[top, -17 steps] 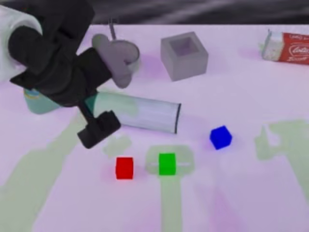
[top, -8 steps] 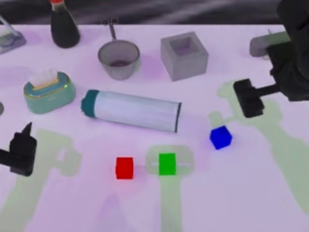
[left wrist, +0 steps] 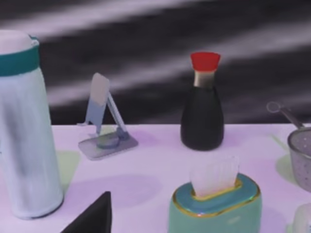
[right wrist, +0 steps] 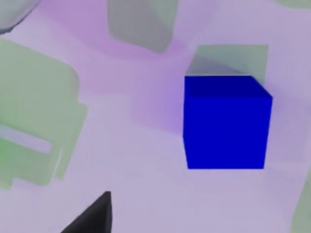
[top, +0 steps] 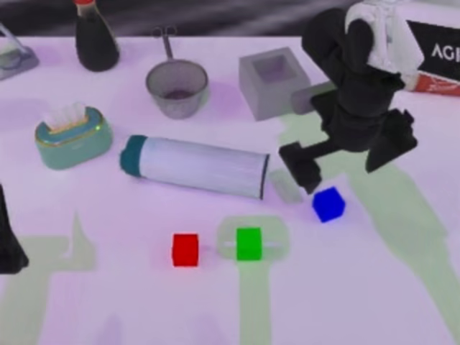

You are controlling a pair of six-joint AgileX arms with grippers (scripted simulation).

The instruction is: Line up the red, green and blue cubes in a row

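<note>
Pale lilac bench (top: 374, 287). Small bright red cube (top: 185, 250) and bright green cube (top: 249, 244) sit side by side near the front; deep blue cube (top: 328, 204) lies apart to their right, slightly farther back. Right gripper (top: 305, 167) hangs just beside the blue cube, not touching; whether its fingers are open cannot be told. Left gripper (top: 8, 248) sits at the bench's left edge, state likewise unclear.

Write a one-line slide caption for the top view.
Right gripper above the blue cube, red cube and green cube already side by side.
</note>
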